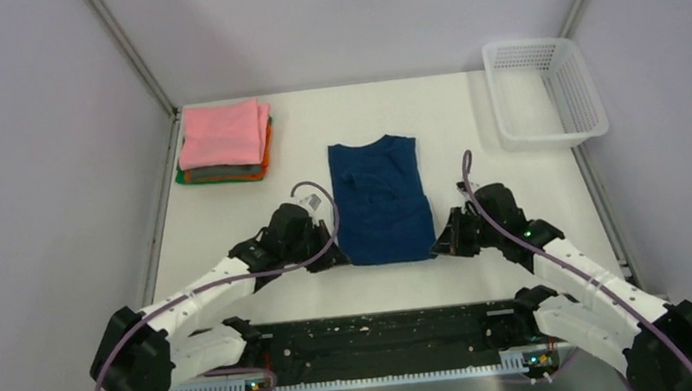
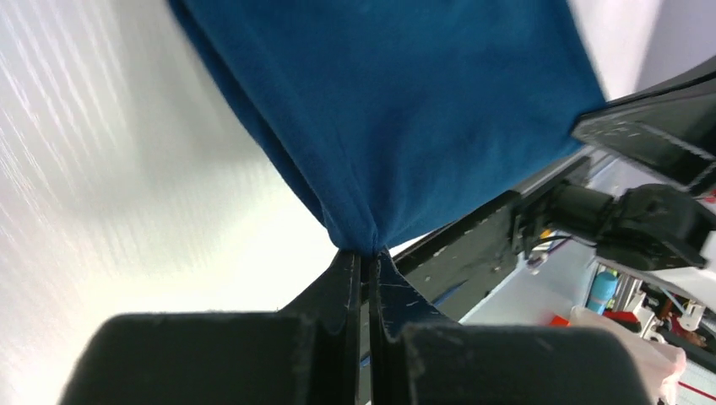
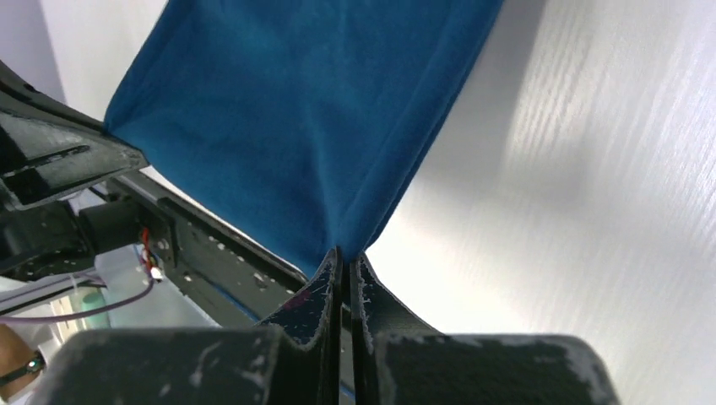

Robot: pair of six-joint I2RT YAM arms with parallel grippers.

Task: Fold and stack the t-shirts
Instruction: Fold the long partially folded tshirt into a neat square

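The navy blue t-shirt is laid lengthwise at the middle of the table, with the sleeves already folded in and the collar toward the far side. Its near hem is pinched at both corners: the left gripper is clamped on the left corner and the right gripper on the right, jaws pressed together on cloth. The hem is best lifted evenly, kept taut between the arms, and carried toward the collar so that the edges are matched. The stack of folded t-shirts, pink on top, lies well apart at the far left, and the white lattice basket stands at the far right. Nothing is seen in the fold's path.
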